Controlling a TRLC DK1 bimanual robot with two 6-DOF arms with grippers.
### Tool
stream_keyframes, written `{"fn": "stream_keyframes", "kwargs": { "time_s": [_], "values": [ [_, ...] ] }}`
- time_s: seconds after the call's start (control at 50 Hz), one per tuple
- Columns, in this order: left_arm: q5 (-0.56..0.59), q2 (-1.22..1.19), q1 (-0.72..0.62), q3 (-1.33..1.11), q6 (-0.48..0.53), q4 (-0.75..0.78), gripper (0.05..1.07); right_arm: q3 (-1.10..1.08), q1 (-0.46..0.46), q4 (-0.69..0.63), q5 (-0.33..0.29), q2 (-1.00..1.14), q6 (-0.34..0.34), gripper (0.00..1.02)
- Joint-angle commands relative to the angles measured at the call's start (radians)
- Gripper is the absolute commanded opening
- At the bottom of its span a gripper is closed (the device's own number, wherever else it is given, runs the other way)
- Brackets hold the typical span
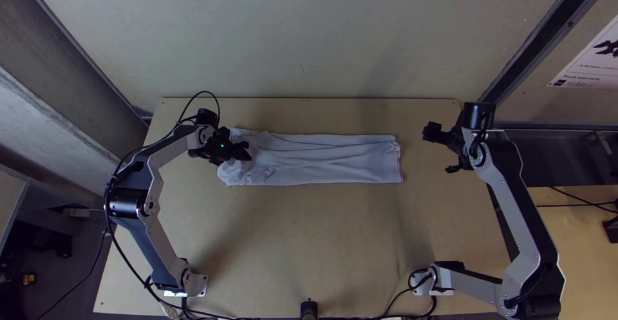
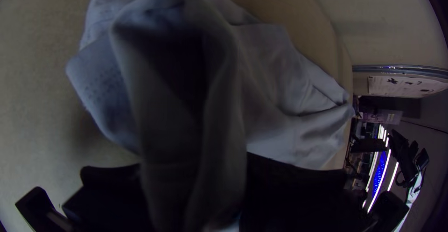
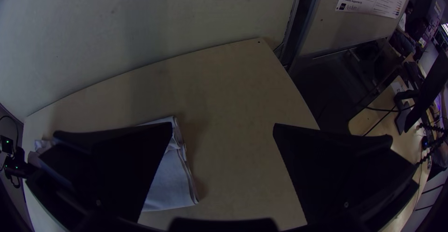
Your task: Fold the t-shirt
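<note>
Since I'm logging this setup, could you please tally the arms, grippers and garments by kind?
Arms: 2 (left arm, right arm)
Grippers: 2 (left gripper, right gripper)
Garments: 1 (t-shirt)
Total: 5

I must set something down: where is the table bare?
Widest: the table, near side of the t-shirt, between the left arm and right arm. Smaller: between the t-shirt's right end and the right gripper. Crowded: the t-shirt's left end, where the left gripper has cloth between its fingers.
</note>
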Motion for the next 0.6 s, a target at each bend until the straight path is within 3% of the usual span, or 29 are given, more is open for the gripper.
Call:
{"fn": "stream_keyframes", "kwargs": {
  "time_s": [0.0, 0.14, 0.58],
  "values": [
    [-0.098, -0.017, -0.007, -0.07, -0.006, -0.022, 0.08, -0.033, 0.02, 0.002, -0.006, -0.028, 0.029, 0.99],
    [-0.159, -0.092, 0.051, -0.046, 0.057, -0.069, 0.08, -0.056, 0.035, 0.013, -0.006, -0.033, 0.045, 0.99],
    [-0.328, -0.046, 0.472, 0.203, 0.489, -0.256, 0.08, -0.125, 0.063, 0.05, -0.006, -0.04, 0.064, 0.99]
  ]
}}
